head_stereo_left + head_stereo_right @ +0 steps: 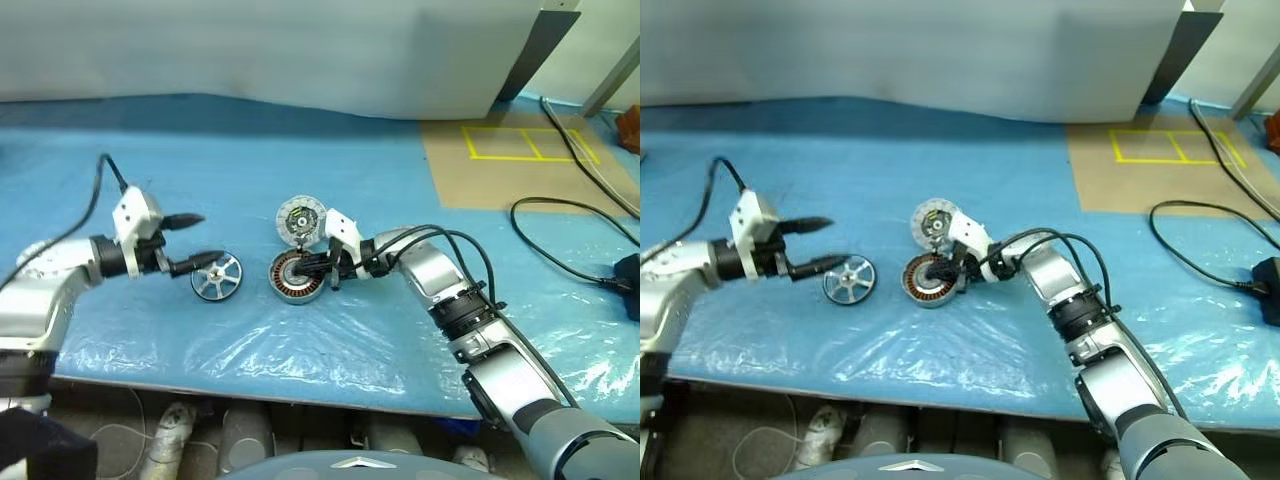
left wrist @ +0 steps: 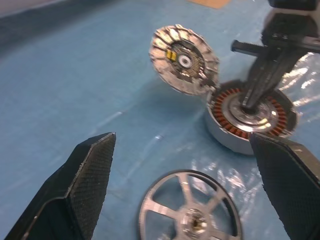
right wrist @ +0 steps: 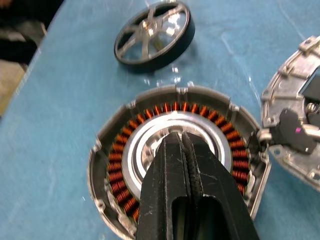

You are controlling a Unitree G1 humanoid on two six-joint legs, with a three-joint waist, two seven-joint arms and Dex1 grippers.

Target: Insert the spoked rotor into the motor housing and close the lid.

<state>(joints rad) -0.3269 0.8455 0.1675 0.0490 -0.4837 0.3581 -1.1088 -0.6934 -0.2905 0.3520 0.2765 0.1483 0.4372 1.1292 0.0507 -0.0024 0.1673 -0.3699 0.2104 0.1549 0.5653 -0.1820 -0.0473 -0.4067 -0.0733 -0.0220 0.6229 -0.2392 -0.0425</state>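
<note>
- Blue plastic sheeting (image 1: 300, 170) covers the table, glossy and wrinkled near the front edge, with a grey wall behind it; a tan board marked with yellow tape (image 1: 520, 160) lies on the far right corner and black cables (image 1: 570, 230) trail across that side.
- Landmark: the motor housing (image 1: 296, 277), a short round silver-grey metal can with a ring of copper-brown windings around a shiny central hub, sits open near the middle of the sheet.
- The lid (image 1: 299, 221), a round disc with a dark centre and a pale segmented rim, is joined to the housing's far edge and stands tilted up, its inner face showing.
- The spoked rotor (image 1: 217, 276), a small shiny silver wheel with a thick rim and central hub, lies flat on the sheet just to the left of the housing, apart from it.
- The right gripper (image 3: 181, 137) is clenched, its two black fingers pressed together with nothing between them, tips resting on the housing's central hub.
- The left gripper (image 1: 196, 240) is released, fingers spread wide, poised just left of the rotor and so beyond it from the housing; whether one fingertip touches the rim I cannot tell.
</note>
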